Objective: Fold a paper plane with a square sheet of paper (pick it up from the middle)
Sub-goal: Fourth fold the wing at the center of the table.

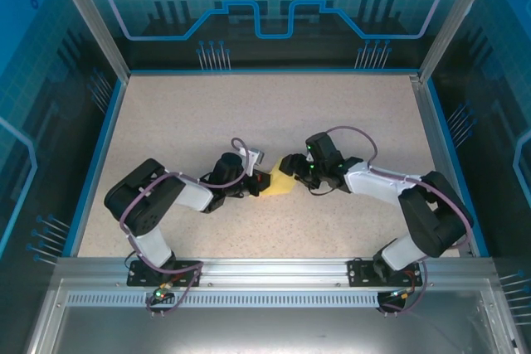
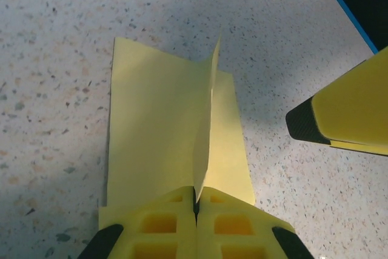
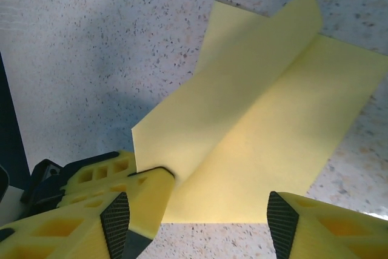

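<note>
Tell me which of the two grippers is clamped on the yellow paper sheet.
The left gripper: its jaws are shut on the raised centre fold of the thin bright-yellow paper sheet. The right gripper stands open over it.

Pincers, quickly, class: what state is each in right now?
Left pincer: closed, holding the yellow sheet of paper by its raised fold.
Right pincer: open, holding nothing.
</note>
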